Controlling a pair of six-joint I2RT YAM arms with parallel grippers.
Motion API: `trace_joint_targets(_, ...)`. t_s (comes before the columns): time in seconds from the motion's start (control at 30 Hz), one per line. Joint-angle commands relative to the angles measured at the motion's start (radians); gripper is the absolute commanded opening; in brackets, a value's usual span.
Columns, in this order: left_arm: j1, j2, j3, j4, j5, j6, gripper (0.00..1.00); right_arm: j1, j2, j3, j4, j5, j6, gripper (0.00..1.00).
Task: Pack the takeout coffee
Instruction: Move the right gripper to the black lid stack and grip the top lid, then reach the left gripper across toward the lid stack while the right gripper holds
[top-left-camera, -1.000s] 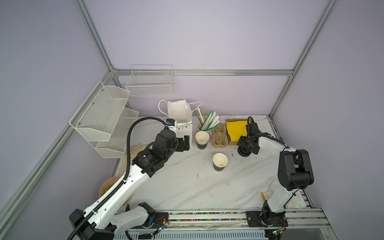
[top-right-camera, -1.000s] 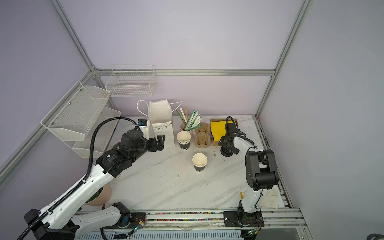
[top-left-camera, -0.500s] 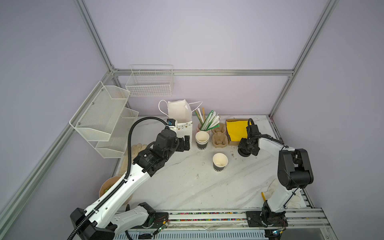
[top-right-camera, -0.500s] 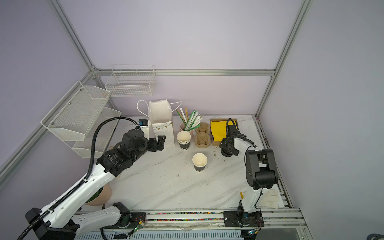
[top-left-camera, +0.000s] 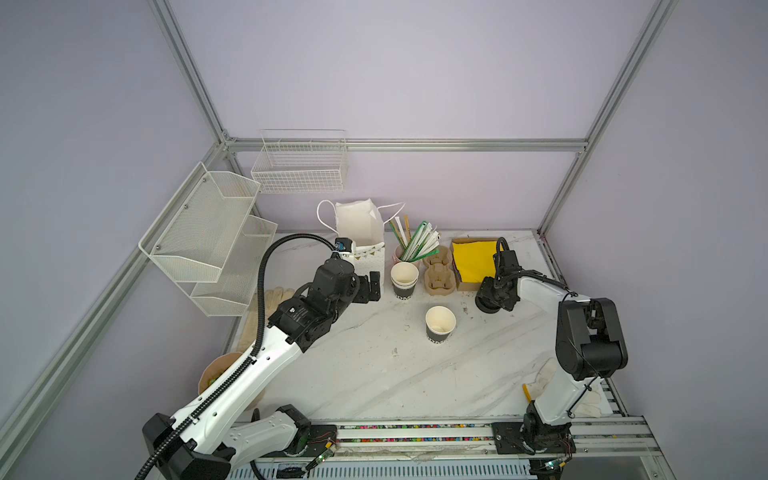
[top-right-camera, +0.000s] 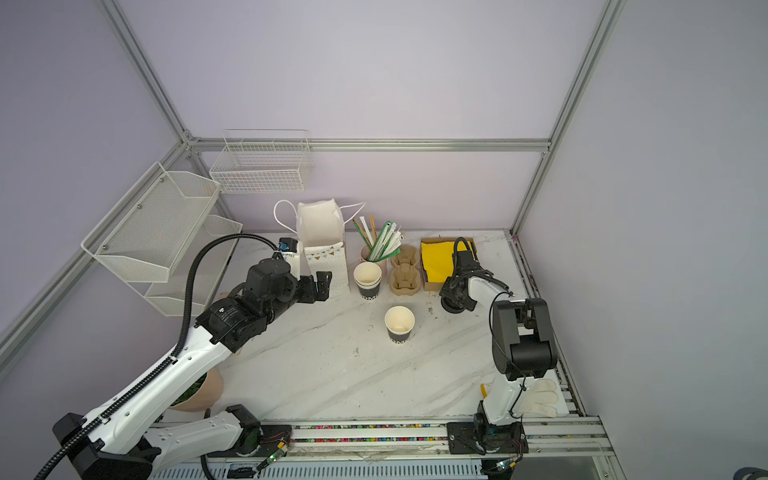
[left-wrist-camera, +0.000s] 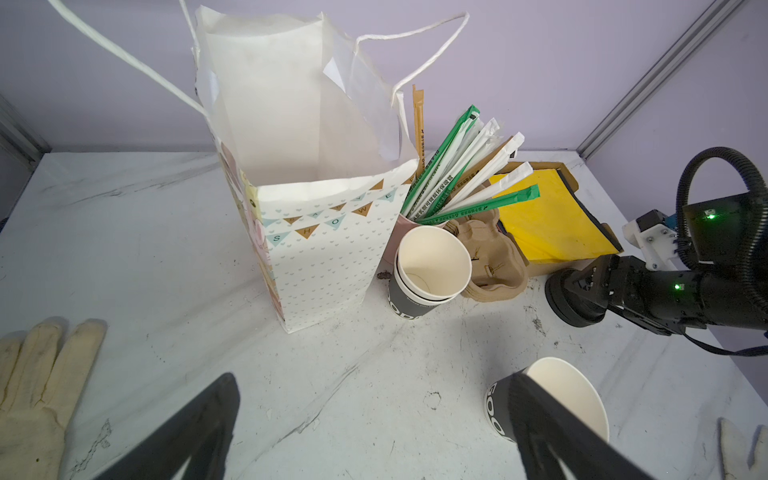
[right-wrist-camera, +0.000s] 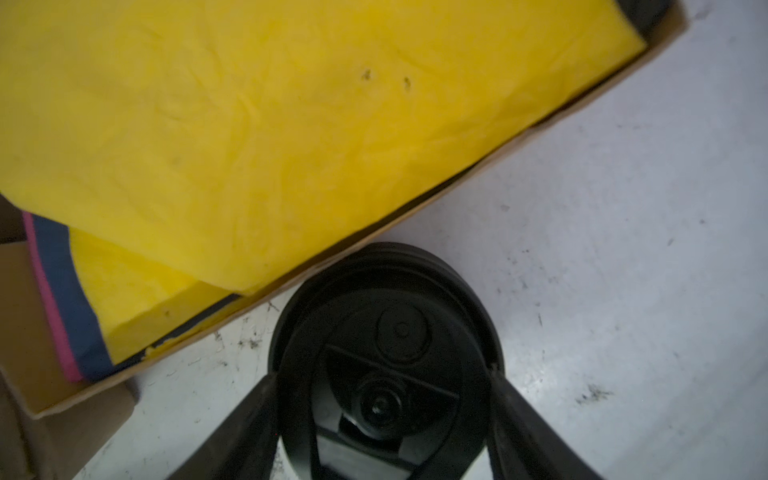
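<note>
The takeout coffee (top-left-camera: 440, 324) (top-right-camera: 400, 324) stands alone and upright mid-table, a black paper cup with white lettering and a cream inside; nothing shows in it. In the left wrist view the takeout coffee (left-wrist-camera: 552, 399) shows behind one finger. My left gripper (top-left-camera: 372, 286) (top-right-camera: 322, 286) (left-wrist-camera: 374, 380) hovers open and holding nothing beside the white paper bag (top-left-camera: 359, 232) (left-wrist-camera: 316, 232). Lowered to the table in front of the napkin box, my right gripper (top-left-camera: 492, 301) (top-right-camera: 455, 301) (right-wrist-camera: 382, 370) has its fingers against both sides of a flat black lid (right-wrist-camera: 399, 291) (left-wrist-camera: 569, 307).
A stack of nested cups (top-left-camera: 404, 280), a pinkish cup of straws (top-left-camera: 415, 245), pulp cup carriers (top-left-camera: 436, 272) and a cardboard box of yellow napkins (top-left-camera: 473, 259) line the back. Gloves (top-left-camera: 270, 299) lie at the left edge, another glove (top-left-camera: 548, 374) near the right arm's base.
The right gripper's jaws have narrowed onto the black lid. The left arm has barely moved.
</note>
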Motion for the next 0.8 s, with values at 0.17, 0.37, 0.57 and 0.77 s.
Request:
trace_joint_targets(0.17,0.007,0.0,-0.015,0.006,-0.01,0.013,1.0,-0.006,-0.094,-0.042,-0.025,-0.004,0.012,0.67)
trace_joint_targets(0.37,0.008,0.001,-0.015,0.005,-0.007,0.01,1.0,-0.006,-0.159,-0.06,-0.031,0.031,0.011,0.65)
trace_joint_targets(0.57,0.007,0.009,-0.012,0.003,0.012,0.009,1.0,-0.006,-0.176,-0.089,0.015,-0.045,-0.009,0.65)
trace_joint_targets(0.77,0.008,0.023,-0.011,0.002,0.04,0.004,1.0,-0.005,-0.214,-0.136,0.087,-0.12,-0.003,0.64)
